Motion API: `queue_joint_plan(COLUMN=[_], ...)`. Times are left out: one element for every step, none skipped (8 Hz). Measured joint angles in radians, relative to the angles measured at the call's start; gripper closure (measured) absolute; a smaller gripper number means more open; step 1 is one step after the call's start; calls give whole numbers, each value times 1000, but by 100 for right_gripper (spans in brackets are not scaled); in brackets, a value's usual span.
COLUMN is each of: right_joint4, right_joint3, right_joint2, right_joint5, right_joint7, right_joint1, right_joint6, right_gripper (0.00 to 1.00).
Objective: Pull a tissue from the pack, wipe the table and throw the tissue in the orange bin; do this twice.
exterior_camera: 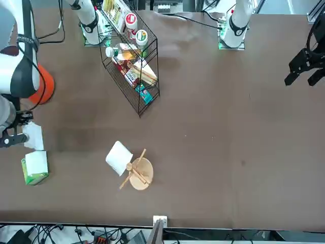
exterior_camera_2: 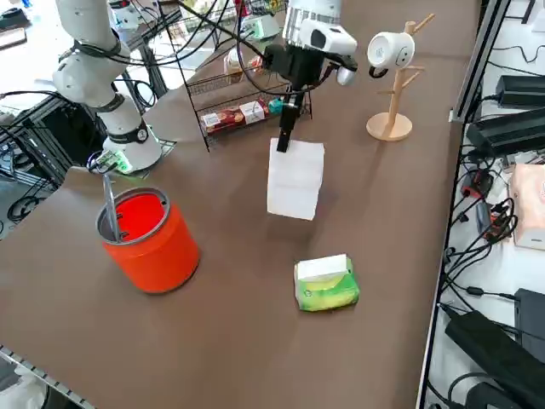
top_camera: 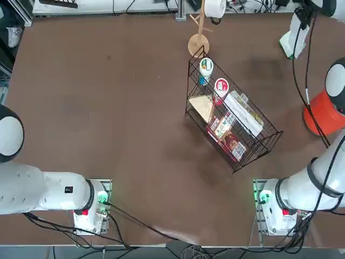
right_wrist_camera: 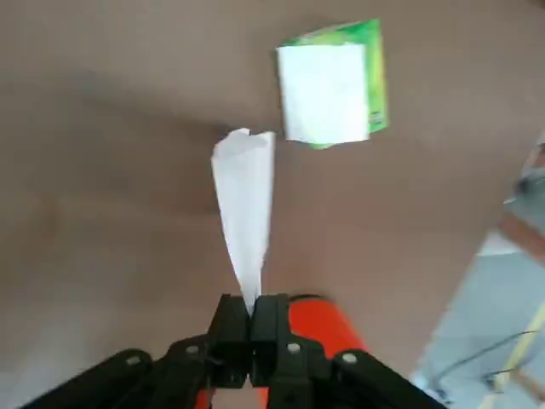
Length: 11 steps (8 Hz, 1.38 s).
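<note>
My right gripper (exterior_camera_2: 285,141) hangs above the table (exterior_camera_2: 400,221), shut on the top edge of a white tissue (exterior_camera_2: 295,181) that dangles below it. The light-green pack (exterior_camera_2: 326,283) lies flat on the table just beyond the tissue, toward the table's right edge. In the wrist view the tissue (right_wrist_camera: 245,213) hangs from the closed fingertips (right_wrist_camera: 232,317), the pack (right_wrist_camera: 330,89) lies past it, and the orange bin (right_wrist_camera: 319,324) peeks out behind the fingers. The orange bin (exterior_camera_2: 146,239) stands upright, nearer the arm's base. From overhead the tissue (top_camera: 294,40) sits at the far right corner, and the bin (top_camera: 323,116) is partly covered by the arm.
A black wire basket (top_camera: 232,121) full of snack packets and cups stands mid-table. A wooden mug stand (exterior_camera_2: 392,85) with a white mug is at the far edge. The table's right edge (exterior_camera_2: 443,256) runs close to the pack, with cables beyond it.
</note>
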Motion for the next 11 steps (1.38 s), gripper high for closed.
queue_joint_plan(right_joint4=[-2, -9, -22, -39, -63, -98, -143, -183, -216, -244, -274], right_joint3=[0, 0, -1, -1, -1, -1, 0, 2, 3, 3, 3], right_joint2=[1, 2, 3, 5, 8, 12, 13, 14, 14, 14, 13], right_joint5=[81, 168, 239, 290, 337, 379, 404, 416, 441, 464, 471], right_joint7=[70, 122, 163, 200, 237, 277, 328, 380, 415, 428, 432], right_joint1=[13, 17, 16, 16, 17, 23, 39, 62, 82, 95, 96], right_joint6=[-20, -25, -25, -24, -19, 0, 37, 81, 119, 138, 144], right_gripper=[98, 98, 98, 98, 98, 98, 98, 98, 98, 98, 98])
